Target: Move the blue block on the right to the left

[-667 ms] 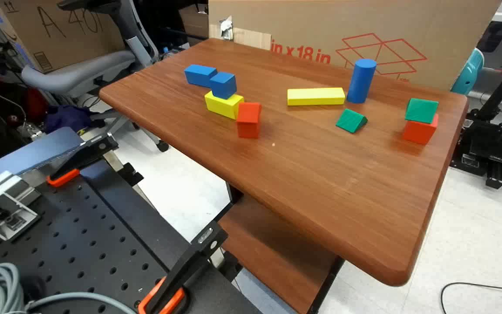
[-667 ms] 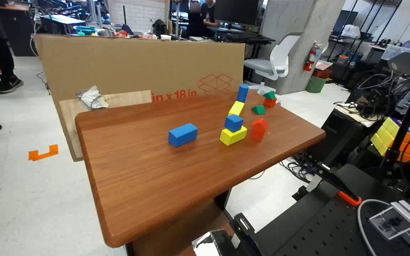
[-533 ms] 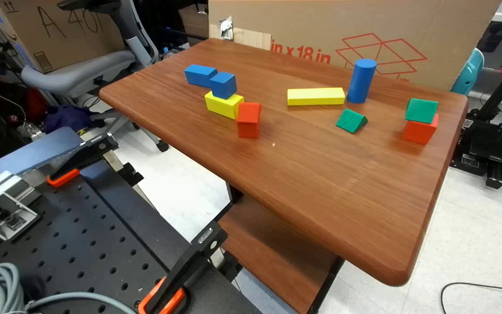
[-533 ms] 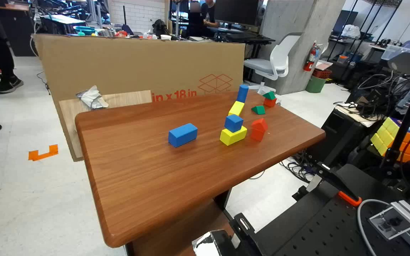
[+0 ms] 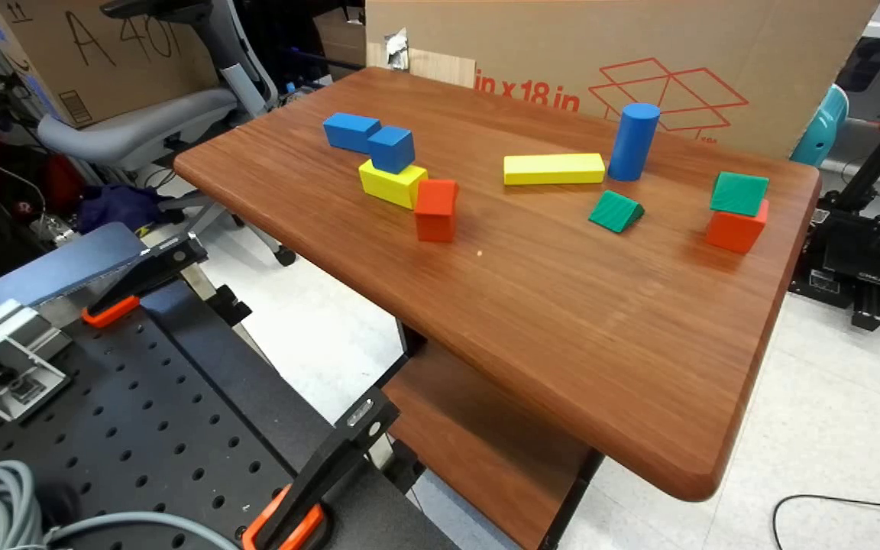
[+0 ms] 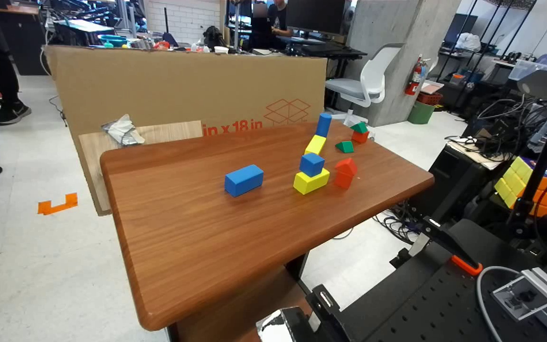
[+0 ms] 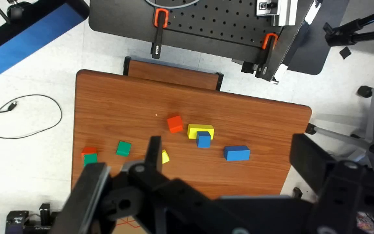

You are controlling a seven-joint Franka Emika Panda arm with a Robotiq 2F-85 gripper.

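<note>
Tall blue cylindrical block point(image 5: 633, 143) standing upright, right of centre in both exterior views. Black gripper point(image 7: 223, 143) spanning lower wrist view, fingers standing wide apart.

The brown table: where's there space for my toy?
There's bare wood on the brown table between the low blue block and one corner, and between the lone green wedge and another corner. It's crowded where the blue cube, yellow block and red house shape bunch up, and where the tall blue block stands by a yellow bar.
</note>
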